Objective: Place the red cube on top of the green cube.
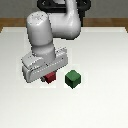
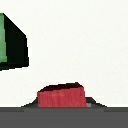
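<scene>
The small dark red cube [image 1: 50,78] sits under the white hand, with only its lower part showing below the gripper [image 1: 49,76]. In the wrist view the red cube [image 2: 61,95] fills the space right at the gripper [image 2: 61,104], grey finger tips [image 2: 93,104] pressing against its sides, so the gripper looks shut on it. The larger dark green cube [image 1: 73,79] rests on the white table just to the exterior view's right of the red cube, a small gap between them. In the wrist view the green cube [image 2: 9,42] is cut by the frame edge.
The white table [image 1: 100,60] spreads around both cubes, with a brown floor strip [image 1: 110,24] beyond its far edge. The arm's bulky white links [image 1: 50,35] lean over the red cube and hide the table behind it.
</scene>
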Robot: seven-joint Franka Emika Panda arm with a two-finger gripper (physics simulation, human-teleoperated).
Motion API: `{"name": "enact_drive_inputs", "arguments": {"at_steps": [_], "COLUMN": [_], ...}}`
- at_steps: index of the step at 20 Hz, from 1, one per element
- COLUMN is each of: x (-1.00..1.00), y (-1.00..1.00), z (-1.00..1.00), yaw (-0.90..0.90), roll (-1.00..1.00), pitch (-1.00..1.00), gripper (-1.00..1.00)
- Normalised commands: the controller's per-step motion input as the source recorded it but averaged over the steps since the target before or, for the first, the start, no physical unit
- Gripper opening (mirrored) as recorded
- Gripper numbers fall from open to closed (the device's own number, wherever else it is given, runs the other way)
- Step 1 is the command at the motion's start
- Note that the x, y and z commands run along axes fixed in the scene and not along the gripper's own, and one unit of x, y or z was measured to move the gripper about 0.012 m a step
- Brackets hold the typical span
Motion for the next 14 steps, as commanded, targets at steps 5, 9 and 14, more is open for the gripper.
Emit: {"name": "enact_drive_inputs", "arguments": {"at_steps": [5,9,14], "x": [0.0,0.0,0.0], "y": [0.0,0.5,0.6], "z": [1.0,0.25,0.0], "yaw": [0.0,0.0,0.0], "roll": [0.0,0.0,0.0], "pitch": [0.0,0.0,0.0], "gripper": [-1.0,-1.0,-1.0]}}
